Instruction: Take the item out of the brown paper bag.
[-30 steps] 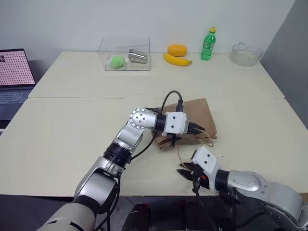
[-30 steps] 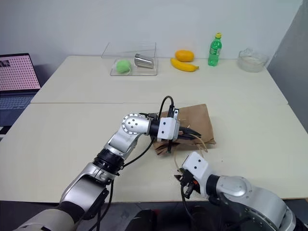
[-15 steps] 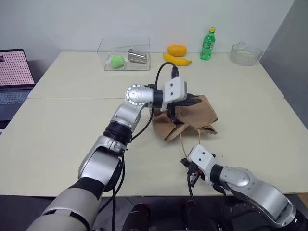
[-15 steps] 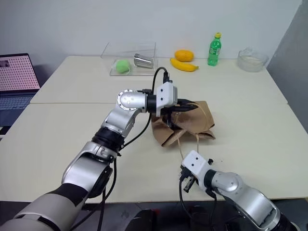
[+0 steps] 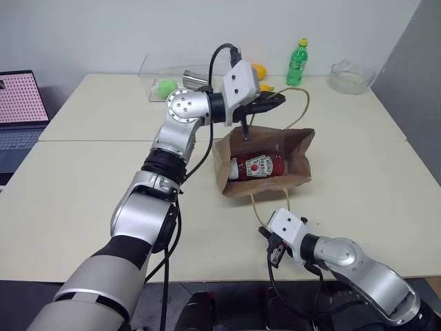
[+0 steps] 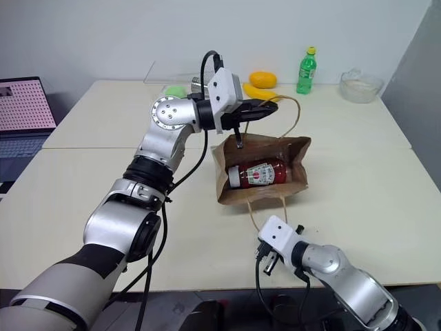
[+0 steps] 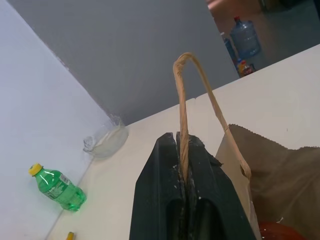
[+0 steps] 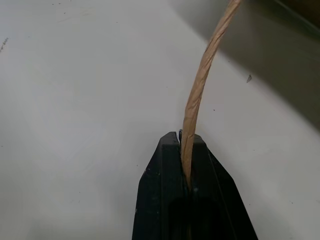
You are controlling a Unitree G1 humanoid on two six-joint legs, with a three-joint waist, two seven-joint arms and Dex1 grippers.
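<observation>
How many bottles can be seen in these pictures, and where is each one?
2. The red ketchup bottle lies on its side inside the open brown paper bag. The green soda bottle stands upright at the table's far edge.

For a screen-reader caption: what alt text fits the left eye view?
A brown paper bag is held open, showing the ketchup bottle lying inside. The left end effector pinches one handle up; the right end effector pinches the other near the table's front edge.
</observation>
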